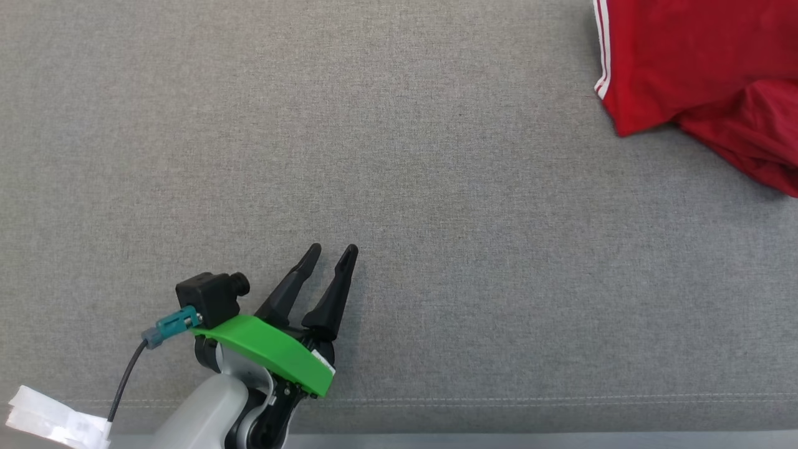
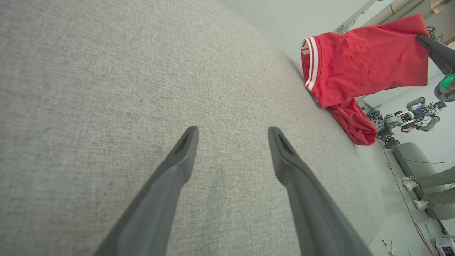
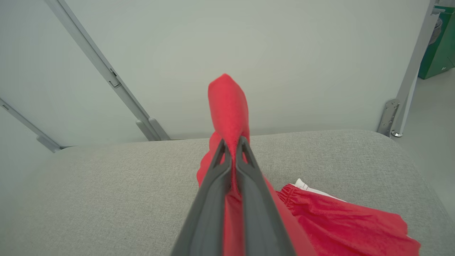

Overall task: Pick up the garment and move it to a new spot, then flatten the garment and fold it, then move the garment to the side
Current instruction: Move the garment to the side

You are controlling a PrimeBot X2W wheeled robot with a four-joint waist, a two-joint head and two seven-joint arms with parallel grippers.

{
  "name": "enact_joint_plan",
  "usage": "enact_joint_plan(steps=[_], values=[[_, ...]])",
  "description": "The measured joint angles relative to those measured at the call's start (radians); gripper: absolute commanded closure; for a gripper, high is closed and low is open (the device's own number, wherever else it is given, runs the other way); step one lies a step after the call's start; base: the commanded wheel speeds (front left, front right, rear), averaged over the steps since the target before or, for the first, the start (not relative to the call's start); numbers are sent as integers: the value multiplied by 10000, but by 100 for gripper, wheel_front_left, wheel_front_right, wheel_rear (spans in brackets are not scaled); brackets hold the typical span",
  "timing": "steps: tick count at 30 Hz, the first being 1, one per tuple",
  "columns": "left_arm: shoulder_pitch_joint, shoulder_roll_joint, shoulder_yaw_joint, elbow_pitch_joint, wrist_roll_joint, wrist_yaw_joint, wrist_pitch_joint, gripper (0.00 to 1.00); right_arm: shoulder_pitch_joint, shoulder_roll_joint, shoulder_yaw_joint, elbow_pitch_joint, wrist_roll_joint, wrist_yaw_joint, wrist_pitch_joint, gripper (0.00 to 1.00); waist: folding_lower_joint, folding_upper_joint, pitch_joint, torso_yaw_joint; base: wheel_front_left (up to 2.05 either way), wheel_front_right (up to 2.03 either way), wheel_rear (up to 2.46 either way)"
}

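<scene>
Grey woven surface (image 1: 436,187). At its far right, red garment (image 1: 686,62) with white-striped hem, one fold pinched tight in right tool (image 3: 233,142) and lifted, rest trailing on the cloth. Over bare fabric, left tool (image 1: 333,249) spread wide, empty. Behind, pale wall (image 3: 249,42), metal rails (image 3: 106,74); off to the side, a seated person's legs (image 2: 433,181).

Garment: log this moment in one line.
garment: partly held up, partly on cushion | right tool: shut on garment | left tool: open, empty

Left end effector (image 1: 333,249) splayed wide, right end effector (image 3: 233,141) pinched tight.
</scene>
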Motion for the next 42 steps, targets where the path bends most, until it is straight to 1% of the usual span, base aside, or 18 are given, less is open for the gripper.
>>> enact_joint_plan(steps=[6,11,15,16,20,22,27,29,30,37,41,42], values=[[54,54,140,-12,0,6,-8,0,-12,-4,-188,38,102,-104,38,100,0,0,33,-44,0,0,0],[114,171,196,-36,2,61,-10,0,12,69,-416,142,378,-276,-46,100,0,0,76,-195,0,0,0],[196,299,242,-105,2,123,-10,0,137,182,-539,286,495,-291,-180,100,0,0,126,-375,0,0,0],[241,359,259,-151,2,203,-10,0,246,297,-663,299,612,-372,-341,100,0,0,157,-481,0,0,0],[252,449,263,-318,13,224,-4,0,577,493,-867,370,848,-376,-663,100,0,0,259,-711,0,0,0],[253,499,265,-374,35,309,12,0,802,663,-955,443,1011,-378,-811,100,0,0,328,-826,0,0,0],[254,729,309,-545,75,483,100,0,1250,930,-1131,746,1062,-464,-1325,100,0,0,545,-1115,0,0,0],[255,794,339,-629,79,487,165,0,1321,1009,-1193,849,1062,-472,-1542,100,0,0,629,-1239,0,0,0],[254,823,351,-681,81,522,173,0,1328,1037,-1244,911,1062,-535,-1643,100,0,0,670,-1298,0,0,0],[245,997,449,-1072,165,662,230,0,1364,1101,-1626,1352,1087,-646,-2249,100,0,0,971,-1609,0,0,0],[230,1064,472,-1352,184,771,334,0,1365,1183,-1781,1605,1179,-805,-2426,100,0,0,1158,-1672,0,0,0],[225,1089,476,-1406,201,800,347,0,1365,1198,-1781,1649,1179,-805,-2437,98,0,0,1209,-1674,0,0,0]])
